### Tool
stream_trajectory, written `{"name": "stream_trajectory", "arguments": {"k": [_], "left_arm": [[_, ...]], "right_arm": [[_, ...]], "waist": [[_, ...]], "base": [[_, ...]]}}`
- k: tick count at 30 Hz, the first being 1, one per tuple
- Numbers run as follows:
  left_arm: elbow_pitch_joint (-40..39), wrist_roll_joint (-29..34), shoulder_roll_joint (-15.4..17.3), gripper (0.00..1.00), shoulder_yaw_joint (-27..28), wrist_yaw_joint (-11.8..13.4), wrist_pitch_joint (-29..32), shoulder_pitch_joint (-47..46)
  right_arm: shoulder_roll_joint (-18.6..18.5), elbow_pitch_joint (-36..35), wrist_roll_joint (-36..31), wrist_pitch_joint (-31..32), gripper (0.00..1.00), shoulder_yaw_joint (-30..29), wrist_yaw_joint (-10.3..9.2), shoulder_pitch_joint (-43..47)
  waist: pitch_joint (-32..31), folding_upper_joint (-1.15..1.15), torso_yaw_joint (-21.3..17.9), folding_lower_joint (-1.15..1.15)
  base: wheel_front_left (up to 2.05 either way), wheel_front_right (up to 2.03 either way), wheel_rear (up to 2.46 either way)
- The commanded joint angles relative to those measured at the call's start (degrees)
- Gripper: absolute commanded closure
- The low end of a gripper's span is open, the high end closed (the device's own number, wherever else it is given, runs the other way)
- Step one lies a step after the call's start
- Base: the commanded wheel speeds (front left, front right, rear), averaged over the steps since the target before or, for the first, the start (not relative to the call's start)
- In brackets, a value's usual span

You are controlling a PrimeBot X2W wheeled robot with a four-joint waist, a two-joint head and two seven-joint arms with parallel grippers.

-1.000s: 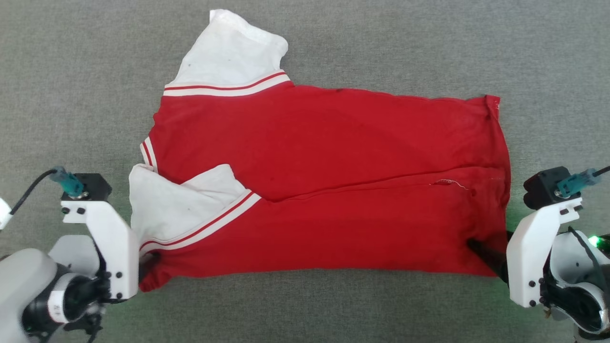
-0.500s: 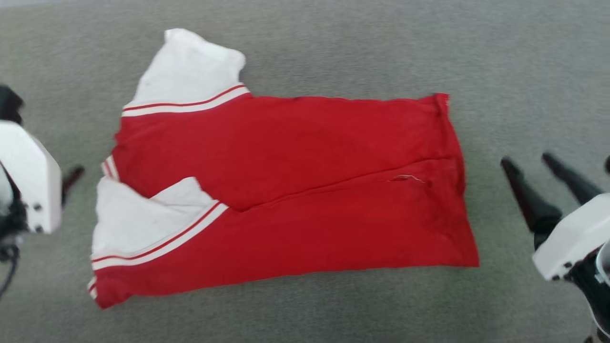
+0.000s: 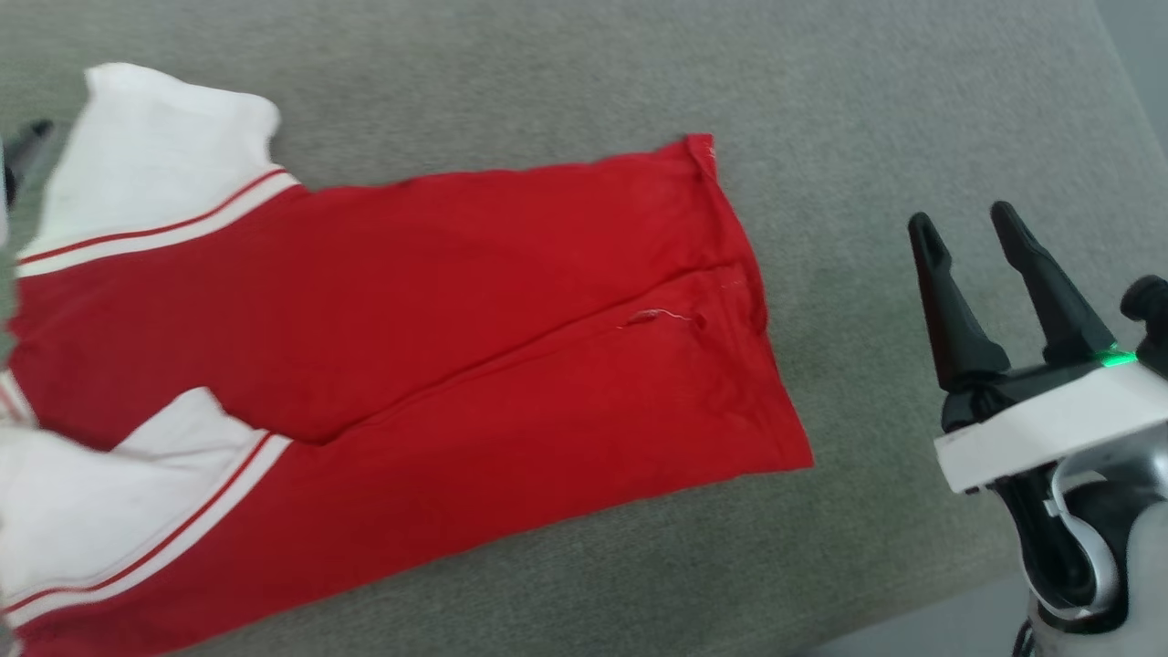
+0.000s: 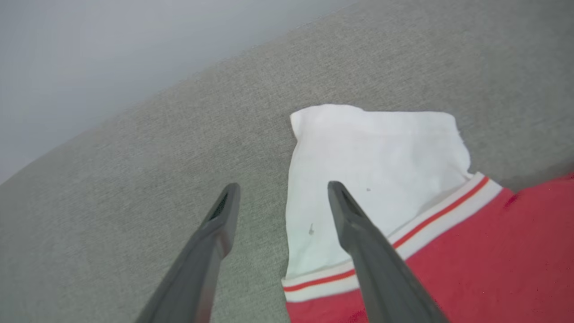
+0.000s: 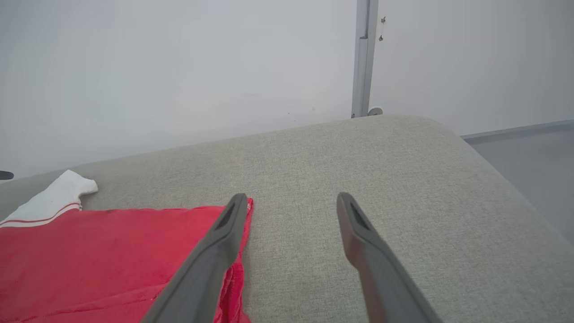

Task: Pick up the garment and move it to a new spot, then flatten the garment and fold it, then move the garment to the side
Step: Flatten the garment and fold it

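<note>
Surface: grey woven cushion (image 3: 867, 119) with a rounded corner
Room: pale wall (image 5: 179, 67); grey post (image 5: 364, 58) behind the corner; grey floor (image 5: 529, 148)
Shirt (image 3: 411, 365): red, white sleeves, lay folded lengthwise, flat on the cushion
Left gripper (image 4: 283, 187): fingers apart, empty, near a white sleeve
Right gripper (image 3: 961, 219): fingers apart, empty, near the hem

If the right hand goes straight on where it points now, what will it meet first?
The right hand probably meets the grey surface, just beside the shirt; depth is unclear.
</note>
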Motion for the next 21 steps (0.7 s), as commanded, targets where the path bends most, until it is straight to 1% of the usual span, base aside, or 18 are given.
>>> {"name": "stream_trajectory", "arguments": {"k": [1, 5, 6, 7, 8, 13, 15, 16, 17, 19, 21], "left_arm": [[2.34, 0.49, -0.83, 0.0, -0.04, -0.96, 0.09, -2.01], [8.74, 1.74, -3.34, 0.0, -0.92, -3.34, 1.74, -5.92], [8.74, 1.74, -3.34, 0.0, -0.92, -3.34, 1.74, -5.92], [11.73, 1.23, -4.88, 0.0, -0.81, -3.84, 2.53, -7.6], [11.73, 1.23, -4.88, 0.0, -0.81, -3.84, 2.53, -7.6], [18.18, 2.14, -8.01, 0.0, -2.23, -4.35, 4.69, -9.7], [21.04, 1.78, -9.47, 0.0, -2.73, -3.7, 6.09, -9.54], [22.43, 1.25, -10.42, 0.04, -2.92, -3.31, 7.26, -9.35], [23.68, 0.5, -11.47, 1.0, -3.07, -3.12, 8.46, -8.99], [25.45, 0.71, -13.08, 1.0, -3.78, -2.68, 9.7, -9.23], [26.47, 0.99, -14.42, 1.0, -4.26, -3.32, 9.85, -9.99]], "right_arm": [[0.34, 0.52, 0.48, -0.95, 0.0, 0.69, -0.03, -1.3], [0.38, 1.48, 1.41, -1.34, 0.0, 2.01, -0.03, -2.2], [0.38, 1.48, 1.41, -1.34, 0.0, 2.01, -0.03, -2.2], [0.41, 1.83, 1.27, -0.91, 0.0, 2.4, -0.03, -2.55], [0.41, 1.83, 1.27, -0.91, 0.0, 2.4, -0.03, -2.55], [0.11, 2.74, 2.07, 1.44, 0.0, 5.02, -0.03, -4.44], [-0.29, 3.88, 2.49, 3.39, 0.0, 5.77, -0.03, -5.55], [-0.55, 4.46, 2.69, 4.74, 0.0, 6.36, -0.03, -6.26], [-1.09, 5.16, 2.88, 6.18, 0.0, 7.31, -0.02, -7.34], [-1.58, 7.19, 3.64, 9.12, 0.0, 8.16, -0.03, -9.85], [-2.47, 9.5, 4.2, 12.3, 0.0, 9.36, -0.03, -13.03]], "waist": [[2.63, 0.0, -2.55, 0.0], [4.61, 0.0, -3.66, 0.0], [4.61, 0.0, -3.66, 0.0], [5.39, 0.0, -3.94, 0.0], [5.39, 0.0, -3.94, 0.0], [6.72, 0.0, -4.31, 0.0], [7.2, 0.0, -4.3, 0.0], [7.46, 0.0, -4.15, 0.0], [7.65, 0.0, -4.03, 0.0], [7.98, 0.0, -3.69, 0.0], [8.3, 0.0, -3.16, 0.0]], "base": [[0.0, 0.0, 0.0], [0.0, 0.0, 0.0], [0.0, 0.0, 0.0], [0.0, 0.0, 0.0], [0.0, 0.0, 0.0], [0.0, 0.0, 0.0], [0.0, 0.0, 0.0], [0.0, 0.0, 0.0], [0.0, 0.0, 0.0], [0.0, 0.0, 0.0], [0.0, 0.0, 0.0]]}}
